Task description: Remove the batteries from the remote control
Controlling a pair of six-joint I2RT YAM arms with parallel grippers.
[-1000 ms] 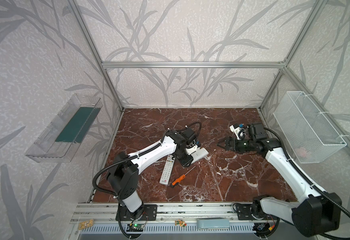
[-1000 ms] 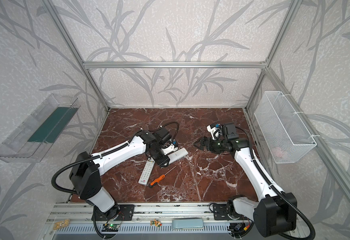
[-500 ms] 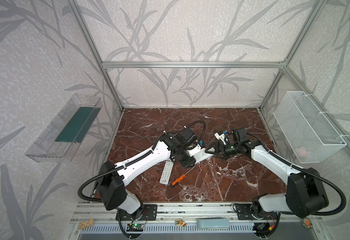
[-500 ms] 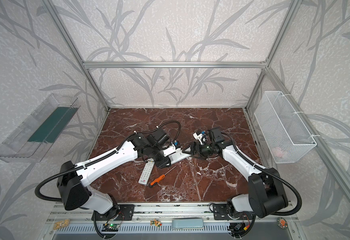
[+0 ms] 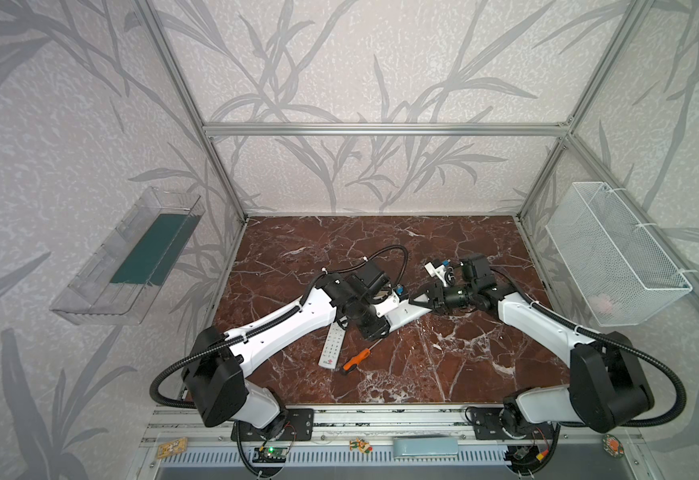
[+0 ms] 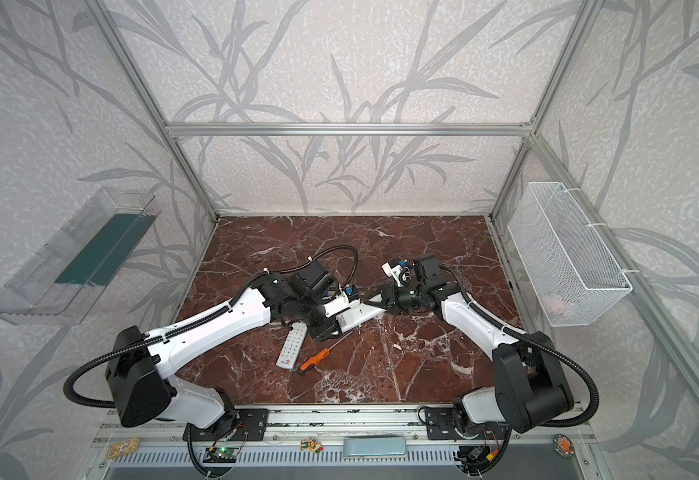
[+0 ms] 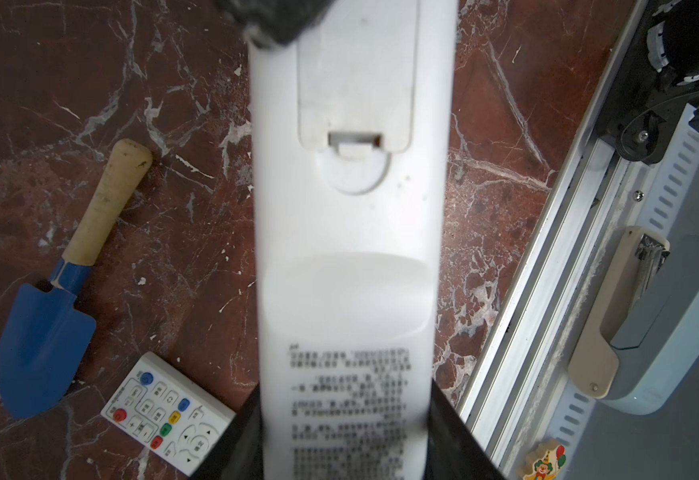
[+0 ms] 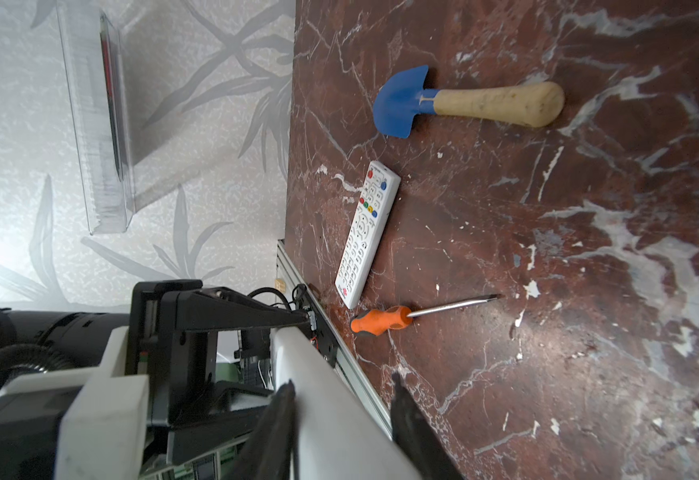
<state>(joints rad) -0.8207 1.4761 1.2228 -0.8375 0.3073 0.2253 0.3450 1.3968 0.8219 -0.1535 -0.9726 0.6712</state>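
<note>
My left gripper (image 7: 343,415) is shut on a white remote control (image 7: 348,257), gripping its printed end and holding it back side up over the marble. Its battery cover (image 7: 354,83) is closed, so the batteries are hidden. My right gripper (image 8: 341,380) straddles the remote's free end (image 8: 331,415), one finger over its back and the other beneath it. In both top views the two grippers meet at mid-table, the left gripper (image 5: 381,318) and the right gripper (image 5: 420,300) at opposite ends of the remote control (image 6: 354,316).
A second white remote (image 5: 331,347) lies keys up near the left arm, with an orange-handled screwdriver (image 5: 356,360) beside it. A blue trowel (image 7: 44,332) with a wooden handle lies nearby. A wire basket (image 5: 613,253) hangs on the right wall, a clear tray (image 5: 132,257) on the left wall.
My right gripper has travelled left to the held remote's free end and closed from wide open onto it. The left arm has risen slightly, still gripping the remote.
</note>
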